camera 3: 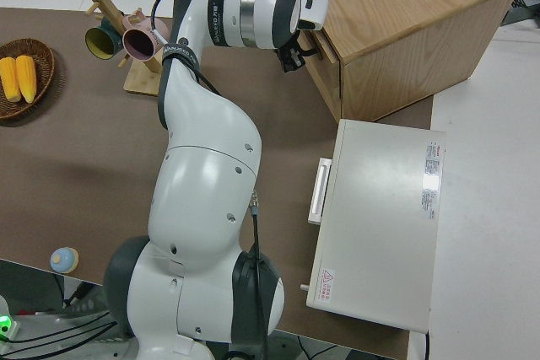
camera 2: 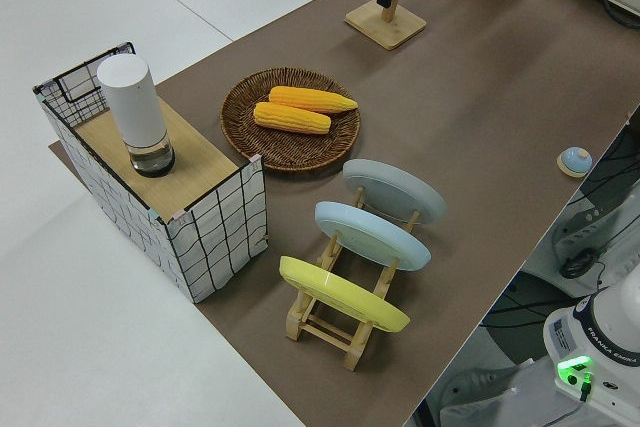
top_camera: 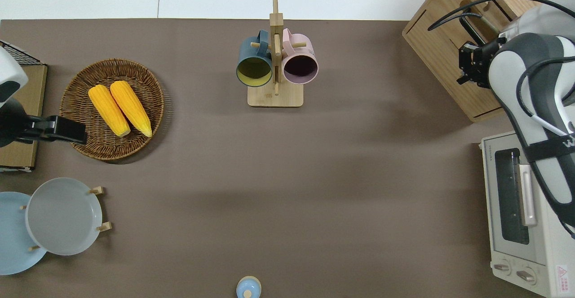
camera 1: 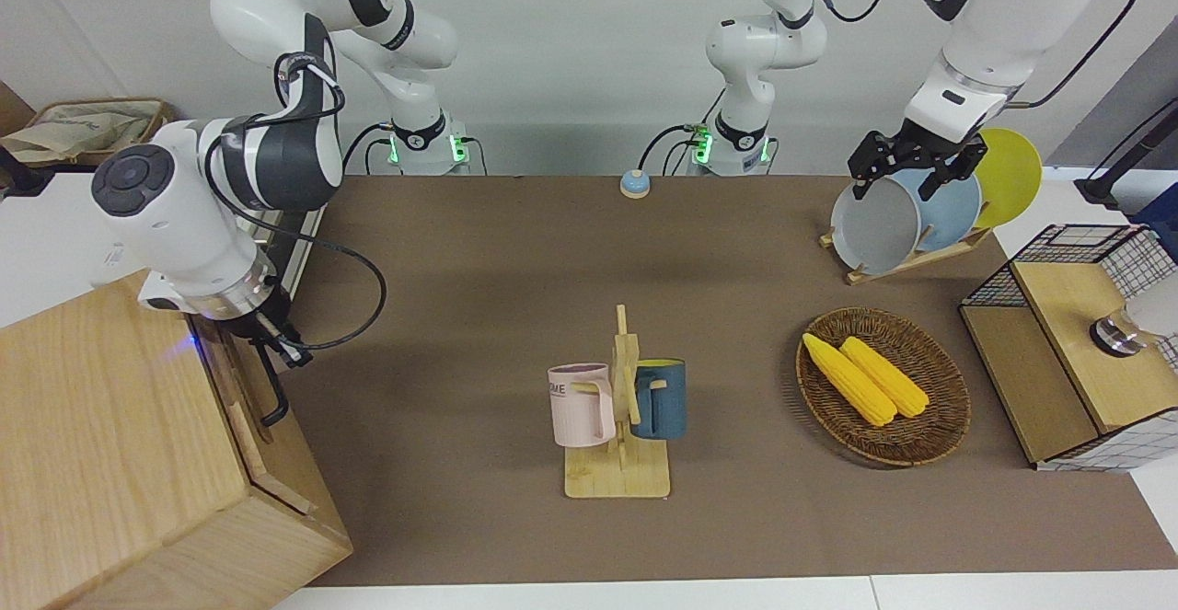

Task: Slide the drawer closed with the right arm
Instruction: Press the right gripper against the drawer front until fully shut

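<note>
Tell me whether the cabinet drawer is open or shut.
Nearly shut: the drawer front sits almost flush with the cabinet, right gripper at its handle.

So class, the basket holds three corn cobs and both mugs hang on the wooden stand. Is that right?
Not quite. The basket holds two corn cobs, lying side by side, not three; the overhead view shows this plainly. The rest stands: both mugs hang on the wooden stand.

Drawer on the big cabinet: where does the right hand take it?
On the black loop handle on the drawer front. It stands out from the flat wood, the only part to close fingers around. Come from the table side, square to the front; the right hand is already there.
</note>
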Controlling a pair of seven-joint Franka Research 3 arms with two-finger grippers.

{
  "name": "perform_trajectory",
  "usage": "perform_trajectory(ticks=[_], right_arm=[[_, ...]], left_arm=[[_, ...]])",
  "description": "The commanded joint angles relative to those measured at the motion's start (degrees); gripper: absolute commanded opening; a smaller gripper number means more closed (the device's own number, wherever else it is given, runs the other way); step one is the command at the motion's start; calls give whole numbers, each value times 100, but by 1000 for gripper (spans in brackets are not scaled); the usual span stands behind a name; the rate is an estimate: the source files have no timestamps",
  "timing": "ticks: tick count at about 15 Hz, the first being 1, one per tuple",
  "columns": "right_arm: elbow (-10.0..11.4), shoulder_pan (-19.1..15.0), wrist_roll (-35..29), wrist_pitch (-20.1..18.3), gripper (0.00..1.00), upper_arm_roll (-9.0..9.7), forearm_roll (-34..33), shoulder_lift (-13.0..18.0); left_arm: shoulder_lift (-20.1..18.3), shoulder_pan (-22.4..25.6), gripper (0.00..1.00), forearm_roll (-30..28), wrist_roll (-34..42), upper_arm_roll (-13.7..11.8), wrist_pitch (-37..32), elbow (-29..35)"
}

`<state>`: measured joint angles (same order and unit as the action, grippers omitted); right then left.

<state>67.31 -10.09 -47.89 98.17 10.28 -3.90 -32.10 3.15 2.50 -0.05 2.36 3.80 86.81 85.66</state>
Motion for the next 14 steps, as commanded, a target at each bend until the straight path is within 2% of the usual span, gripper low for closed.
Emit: perform_trajectory(ticks=[1, 3, 7, 11, 14], right_arm=[[-253, -116, 122, -114, 0, 149, -94, -148], [-253, -108, 166, -157, 0, 237, -85, -122], [-236, 33, 192, -289, 0, 237, -76, -60], [-183, 314, 508, -570, 0, 255, -6, 124], [-43, 577, 553, -650, 0, 246, -67, 335]], left_arm=[[-25, -39, 993, 102, -60, -2, -103, -58], [-25, -39, 993, 102, -60, -2, -103, -49], [-25, -39, 993, 102, -60, -2, -103, -49], [-16, -39, 993, 102, -60, -2, -103, -58], [-25, -39, 993, 102, -60, -2, -103, -58]])
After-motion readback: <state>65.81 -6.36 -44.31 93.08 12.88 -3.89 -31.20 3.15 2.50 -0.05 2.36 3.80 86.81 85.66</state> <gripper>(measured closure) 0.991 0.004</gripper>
